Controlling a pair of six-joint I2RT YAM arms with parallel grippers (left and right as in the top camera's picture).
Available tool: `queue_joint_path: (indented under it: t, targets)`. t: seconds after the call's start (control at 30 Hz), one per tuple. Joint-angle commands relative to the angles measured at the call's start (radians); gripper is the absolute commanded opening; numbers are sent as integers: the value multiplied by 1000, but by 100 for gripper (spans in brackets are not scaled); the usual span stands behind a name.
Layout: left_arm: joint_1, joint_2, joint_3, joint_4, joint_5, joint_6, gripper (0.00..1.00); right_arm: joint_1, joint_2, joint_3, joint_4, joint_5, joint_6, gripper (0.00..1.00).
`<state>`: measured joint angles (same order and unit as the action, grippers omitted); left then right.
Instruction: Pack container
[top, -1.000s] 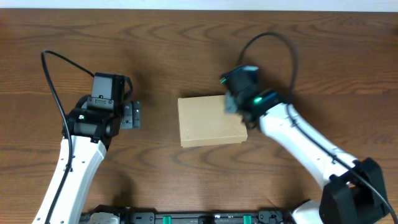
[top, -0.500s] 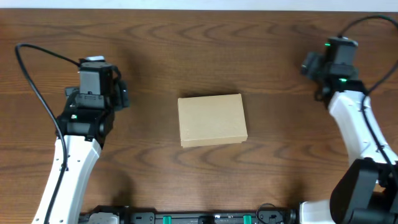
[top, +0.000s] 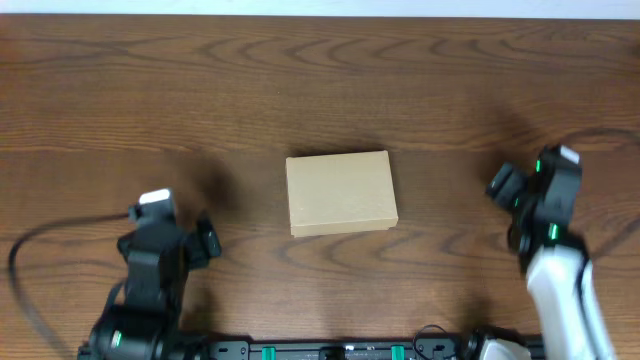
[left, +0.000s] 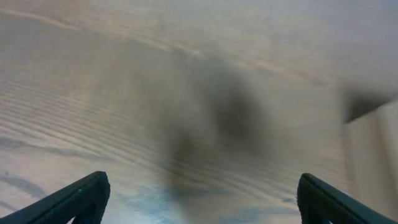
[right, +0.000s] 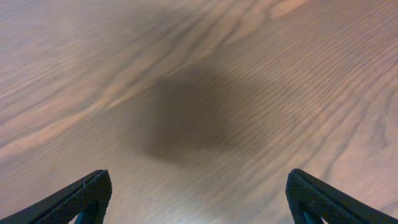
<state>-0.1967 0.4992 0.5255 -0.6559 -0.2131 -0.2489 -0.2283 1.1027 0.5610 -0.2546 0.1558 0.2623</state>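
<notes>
The box (top: 340, 193) lies closed. The left gripper (left: 205, 199) and right gripper (right: 200, 198) are spread wide, holding nothing. I think they should park well apart from it, without touching it.

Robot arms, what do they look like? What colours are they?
The right arm has a white tube-shaped link and a black wrist with small green lights. The left arm looks mostly black here, with a white tag on top and a thin black cable looping off. The left gripper and right gripper each have two dark, pointed fingers.
</notes>
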Motion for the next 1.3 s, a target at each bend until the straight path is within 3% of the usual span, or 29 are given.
queue_joint_path:
  t: [0.0,0.17,0.27,0.3,0.67,1.27]
  targets:
    - [-13,-163,-10,-44,32,-45,95,30,-242,-154,1,-121,-32,91]
    - [-13,-286,-16,-70,60,-37,95,49,-598,-305,-166,-172,-108,91]
    - [-13,-285,-18,-72,60,-36,95,49,-676,-317,-219,-176,-114,91]
    - [-13,-285,-18,-73,54,-36,95,49,-689,-317,-222,-182,-114,96]
    - [-13,-285,-19,-115,47,-36,95,48,-691,-317,-239,-183,-110,99]
    - [-13,-285,-19,-362,47,-36,95,48,-691,-317,-266,-183,-111,99]
